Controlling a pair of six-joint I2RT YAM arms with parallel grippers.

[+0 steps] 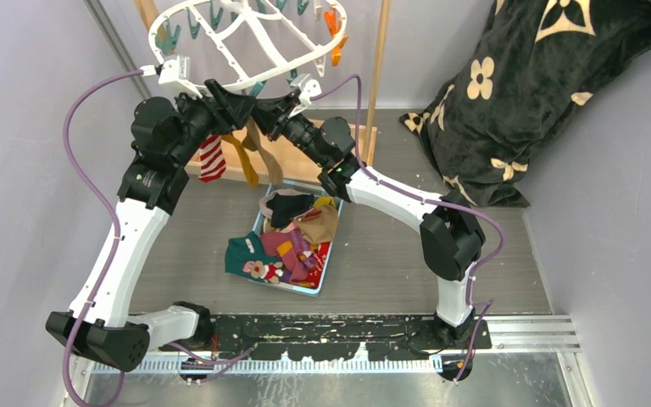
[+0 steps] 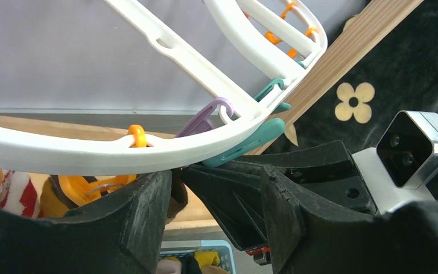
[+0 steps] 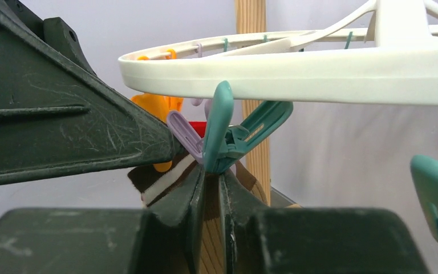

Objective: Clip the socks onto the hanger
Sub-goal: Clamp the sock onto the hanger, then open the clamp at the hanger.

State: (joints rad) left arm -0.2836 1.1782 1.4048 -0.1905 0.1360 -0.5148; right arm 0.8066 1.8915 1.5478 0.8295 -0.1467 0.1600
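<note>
The white oval hanger (image 1: 246,42) hangs at the back, with orange and teal clips round its rim. Both grippers meet under its near rim. My right gripper (image 3: 212,174) is shut on a tan-brown sock (image 3: 211,228), whose top edge sits right at the mouth of a teal clip (image 3: 228,131). My left gripper (image 2: 217,194) is open; the right gripper's finger stands in its gap, and the teal clip (image 2: 245,142) lies just above. A red-white striped sock (image 1: 212,158) and a mustard sock (image 1: 242,157) hang from the rim beside it.
A light blue basket (image 1: 322,280) with several loose socks sits on the table below the grippers. A wooden stand post (image 1: 379,68) rises behind the hanger. A black flower-patterned blanket (image 1: 542,93) is heaped at the back right.
</note>
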